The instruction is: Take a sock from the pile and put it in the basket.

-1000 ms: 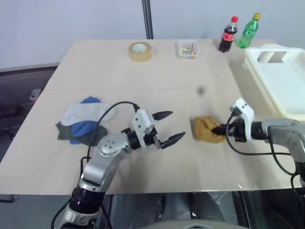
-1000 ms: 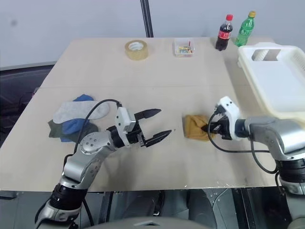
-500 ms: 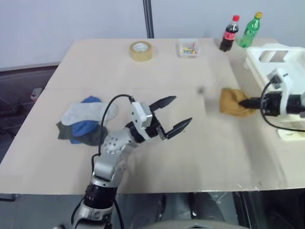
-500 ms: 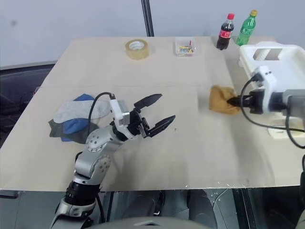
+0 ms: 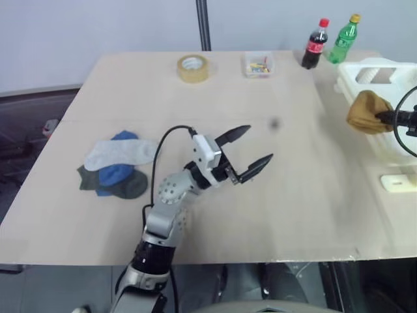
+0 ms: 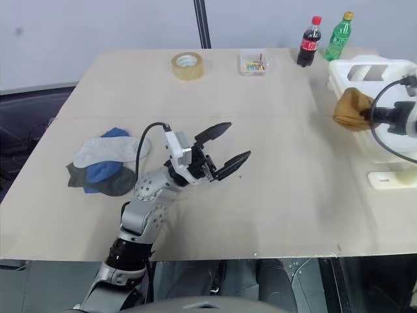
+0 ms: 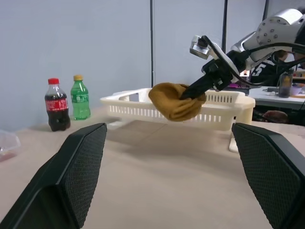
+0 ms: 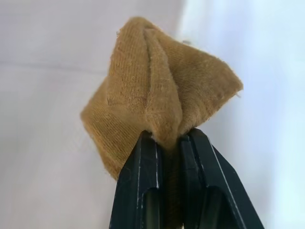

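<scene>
While pinched in the right fingers (image 8: 162, 143), the mustard sock (image 5: 366, 111) hangs over the basket's (image 5: 384, 72) near rim at the table's (image 5: 215, 104) right edge.
Left fingers (image 5: 251, 154) gape wide mid-table; the pile (image 5: 117, 171) lies by the left edge.

Lab: bare test table (image 5: 195, 104)

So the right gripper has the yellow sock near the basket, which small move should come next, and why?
Probably carry the sock a little further over the basket before opening. The right gripper is shut on the mustard-yellow sock, which hangs in the air at the basket's near rim, not clearly above its inside. Releasing now could drop it on the table.
</scene>
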Robot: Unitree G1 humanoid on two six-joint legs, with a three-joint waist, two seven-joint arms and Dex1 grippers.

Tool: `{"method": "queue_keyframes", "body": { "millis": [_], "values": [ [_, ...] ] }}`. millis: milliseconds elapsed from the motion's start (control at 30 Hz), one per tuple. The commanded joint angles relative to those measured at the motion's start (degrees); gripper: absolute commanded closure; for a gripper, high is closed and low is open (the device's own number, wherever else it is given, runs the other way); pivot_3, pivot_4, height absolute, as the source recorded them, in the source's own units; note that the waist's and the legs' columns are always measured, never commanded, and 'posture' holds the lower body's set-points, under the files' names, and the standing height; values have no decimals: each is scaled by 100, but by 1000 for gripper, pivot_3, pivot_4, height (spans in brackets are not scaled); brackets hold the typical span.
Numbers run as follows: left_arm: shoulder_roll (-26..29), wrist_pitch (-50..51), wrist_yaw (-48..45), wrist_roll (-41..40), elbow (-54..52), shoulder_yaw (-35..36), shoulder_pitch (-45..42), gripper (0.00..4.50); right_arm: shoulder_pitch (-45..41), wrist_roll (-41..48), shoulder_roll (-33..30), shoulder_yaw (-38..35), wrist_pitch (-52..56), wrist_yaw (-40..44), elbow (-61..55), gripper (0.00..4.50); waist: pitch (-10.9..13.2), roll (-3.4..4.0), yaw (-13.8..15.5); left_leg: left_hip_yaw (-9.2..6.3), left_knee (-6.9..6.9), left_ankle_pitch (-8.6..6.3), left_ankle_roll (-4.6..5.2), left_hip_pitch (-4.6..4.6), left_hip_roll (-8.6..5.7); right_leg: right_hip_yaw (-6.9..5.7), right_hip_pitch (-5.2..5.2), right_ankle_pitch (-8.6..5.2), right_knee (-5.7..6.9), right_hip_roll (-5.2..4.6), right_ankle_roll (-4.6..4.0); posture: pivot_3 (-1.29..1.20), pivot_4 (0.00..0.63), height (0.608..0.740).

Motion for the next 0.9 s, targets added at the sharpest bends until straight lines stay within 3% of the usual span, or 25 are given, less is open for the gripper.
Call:
{"method": "queue_keyframes", "body": {
  "millis": [33, 500, 533, 567, 800, 900],
  "values": [
    [-16, -229, -58, 59, 22, -27, -128, 0, -348, -186, -114, -345, -291, -290, 655, 4498, 0, 0, 4, 0, 1, 0, 0, -1, 0, 0, 0, 0, 0, 0, 0, 0, 150, 739],
    [-163, -312, -219, 6, 267, -51, -286, 0, -540, -613, -118, -633, -760, -863, 1629, 4498, -1, 4, -16, 25, 2, 0, 1, -1, 2, 25, -17, 0, 19, 5, 0, 0, 150, 739],
    [-172, -310, -228, 5, 273, -55, -288, 0, -534, -640, -120, -633, -786, -862, 1624, 3496, -2, 5, -16, 26, 5, 0, 1, -1, 2, 26, -17, 0, 22, 6, 0, 0, 150, 739],
    [-179, -315, -242, 16, 288, -64, -292, 0, -522, -658, -124, -640, -813, -859, 1615, 3202, -2, 5, -15, 27, 9, 0, 1, -1, 2, 27, -17, 0, 25, 6, 0, 0, 150, 739],
    [-201, -330, -349, 29, 363, -90, -327, 0, -393, -722, -199, -750, -1114, -837, 1603, 53, -1, 5, -14, 29, 40, 0, 2, -1, 2, 29, -16, 0, 53, 9, 0, 0, 150, 739],
    [-199, -311, -397, 13, 371, -84, -340, 0, -382, -739, -208, -850, -1268, -902, 1572, 53, -1, 6, -14, 33, 50, 0, 2, -1, 2, 32, -17, 0, 66, 9, 0, 0, 150, 739]
  ]
}}
